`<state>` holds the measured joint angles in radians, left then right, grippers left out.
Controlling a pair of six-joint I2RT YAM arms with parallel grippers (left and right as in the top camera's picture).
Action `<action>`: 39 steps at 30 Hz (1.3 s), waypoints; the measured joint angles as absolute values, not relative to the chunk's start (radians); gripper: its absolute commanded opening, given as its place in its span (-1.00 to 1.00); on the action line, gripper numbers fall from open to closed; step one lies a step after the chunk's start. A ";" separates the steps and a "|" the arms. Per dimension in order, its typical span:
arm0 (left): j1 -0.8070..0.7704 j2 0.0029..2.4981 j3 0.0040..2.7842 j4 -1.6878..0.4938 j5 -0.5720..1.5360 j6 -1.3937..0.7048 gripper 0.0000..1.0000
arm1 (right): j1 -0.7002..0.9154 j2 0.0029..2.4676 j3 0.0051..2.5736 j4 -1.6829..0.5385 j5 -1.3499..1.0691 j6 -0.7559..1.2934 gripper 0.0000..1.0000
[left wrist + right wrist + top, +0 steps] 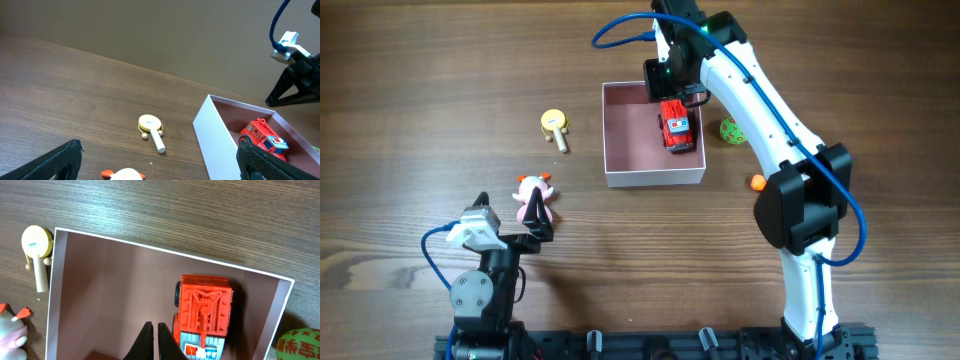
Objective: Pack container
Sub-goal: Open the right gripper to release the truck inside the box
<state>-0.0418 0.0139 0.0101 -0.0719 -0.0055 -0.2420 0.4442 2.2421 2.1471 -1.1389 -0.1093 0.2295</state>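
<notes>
The container (pixel 620 140) is a square white-walled box with a dusty pink floor, and a red toy truck (pixel 676 127) lies in its right half. My right gripper (pixel 663 92) hangs over the box's far edge. In the right wrist view its fingers (pixel 154 332) are shut on nothing just left of the truck (pixel 204 307), above the pink floor (pixel 110 285). My left gripper (pixel 512 215) is wide open at the near left, with a pink-and-white toy (pixel 533 197) just ahead between its fingers. That toy's top shows in the left wrist view (pixel 127 175).
A yellow rattle drum with a white handle (pixel 555 125) lies left of the box and also shows in the left wrist view (pixel 150 125). A green ball (pixel 731 130) and a small orange piece (pixel 758 182) lie right of the box. The right arm spans the table's right side.
</notes>
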 measured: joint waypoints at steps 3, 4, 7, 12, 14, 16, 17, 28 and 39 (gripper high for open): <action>-0.042 0.014 0.010 -0.072 -0.006 -0.242 1.00 | 0.444 2.244 2.147 -1.139 -0.112 0.229 -0.91; -0.042 0.014 0.010 -0.072 -0.006 -0.242 0.99 | 0.444 2.247 2.147 -1.140 -0.112 0.229 -0.91; -0.042 0.014 0.010 -0.072 -0.006 -0.242 0.99 | 0.444 2.268 2.147 -1.140 -0.112 0.229 -0.91; -0.042 0.014 0.010 -0.072 -0.006 -0.242 1.00 | 0.444 2.293 2.136 -1.143 -0.107 0.230 -0.91; -0.042 0.014 0.010 -0.072 -0.006 -0.242 0.99 | 0.444 2.293 2.136 -1.143 -0.104 0.230 -0.91; -0.042 0.014 0.010 -0.072 -0.006 -0.242 1.00 | 0.444 2.293 2.135 -1.143 -0.095 0.230 -0.91; -0.042 0.014 0.010 -0.072 -0.006 -0.242 0.99 | 0.444 2.295 2.136 -1.142 -0.077 0.231 -0.91; -0.042 0.014 0.010 -0.072 -0.006 -0.242 1.00 | 0.444 2.340 2.135 -1.136 -0.040 0.234 -0.92; -0.042 0.014 0.010 -0.072 -0.006 -0.242 1.00 | 0.444 2.347 2.135 -1.131 -0.029 0.234 -0.92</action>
<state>-0.0418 0.0139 0.0101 -0.0719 -0.0055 -0.2420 0.4442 2.3474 2.1353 -1.1313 -0.0288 0.2340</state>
